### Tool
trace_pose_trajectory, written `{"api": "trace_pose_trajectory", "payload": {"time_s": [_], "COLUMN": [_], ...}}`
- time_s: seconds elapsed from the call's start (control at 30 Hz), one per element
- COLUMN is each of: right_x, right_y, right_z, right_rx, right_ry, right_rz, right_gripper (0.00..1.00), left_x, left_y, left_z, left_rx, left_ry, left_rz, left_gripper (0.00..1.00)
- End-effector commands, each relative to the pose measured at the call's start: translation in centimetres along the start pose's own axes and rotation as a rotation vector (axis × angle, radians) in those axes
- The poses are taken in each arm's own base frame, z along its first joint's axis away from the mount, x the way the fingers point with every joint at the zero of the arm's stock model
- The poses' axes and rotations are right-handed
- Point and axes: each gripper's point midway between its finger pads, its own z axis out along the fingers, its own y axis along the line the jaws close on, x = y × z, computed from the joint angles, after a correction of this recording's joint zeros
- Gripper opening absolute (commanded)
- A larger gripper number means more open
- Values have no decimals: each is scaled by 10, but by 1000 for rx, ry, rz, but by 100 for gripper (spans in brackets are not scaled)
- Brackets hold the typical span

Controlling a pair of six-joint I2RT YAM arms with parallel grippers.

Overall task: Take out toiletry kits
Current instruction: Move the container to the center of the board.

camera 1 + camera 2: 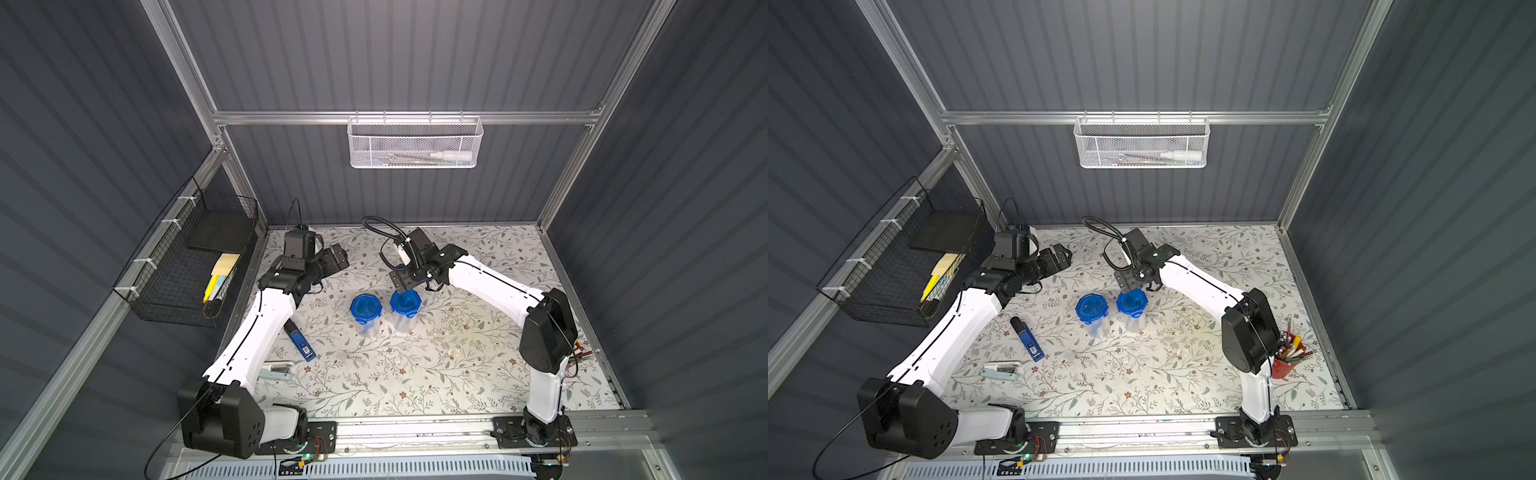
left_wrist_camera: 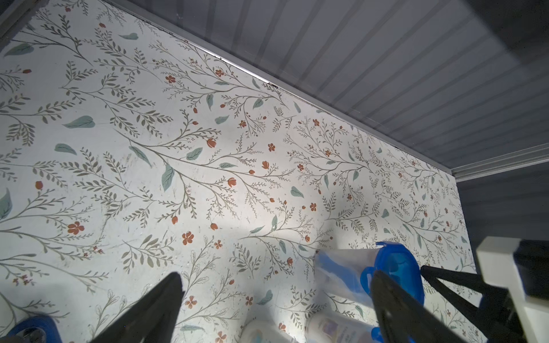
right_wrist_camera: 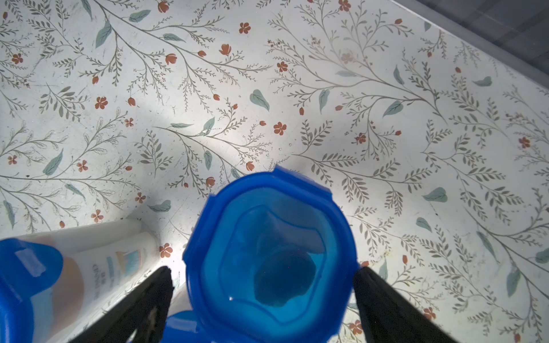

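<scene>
Plainly not yet out, the toiletry kits [image 3: 101, 264] sit inside three clear jars [image 1: 365, 324] on the floral table [image 1: 415, 374]; right gripper [image 3: 263, 269] straddles one blue lid [image 3: 273, 213], fingers spread, left gripper [image 2: 276, 273] hangs nearby, wide and empty; steadying the jar before unclipping looks wise

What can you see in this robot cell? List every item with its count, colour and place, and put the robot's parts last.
clear jars: three, blue clip lids, upright close together mid-table
cream bottles: count unclear, cream, inside a jar
flat gadget: one, dark blue, on the table by the left arm
stapler: one, pale, on the table, nearer the front than the gadget
cup of pencils: one, red, beside the right arm
mesh basket: one, white, hung on the back rail
wire basket: one, black, on the left wall
table: one, floral print
left gripper: open, empty
right gripper: open, jaws either side of a jar lid
</scene>
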Motion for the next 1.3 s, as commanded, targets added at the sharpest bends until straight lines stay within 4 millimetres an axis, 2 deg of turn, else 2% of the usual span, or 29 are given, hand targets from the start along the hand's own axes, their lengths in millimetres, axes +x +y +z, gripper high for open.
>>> {"api": "trace_pose_trajectory", "payload": {"time_s": [0.0, 0.23, 0.63, 1.07, 1.27], "right_x": [27, 15, -5, -5, 0], "right_y": [3, -3, 6, -3, 8], "right_z": [14, 10, -3, 16, 23], "right_rx": [20, 66, 18, 81, 27], "right_ry": [109, 66, 5, 17, 31], "right_rz": [-17, -24, -17, -81, -55], "right_gripper": [99, 99, 99, 99, 99], "left_x": [-4, -4, -4, -1, 0], "left_y": [4, 2, 0, 1, 1], "left_z": [-3, -3, -3, -3, -1], "left_rx": [-14, -6, 10, 13, 12], "left_ry": [-19, -20, -23, -22, -16], "left_rz": [0, 1, 0, -4, -7], "left_gripper": [100, 100, 100, 100, 100]}}
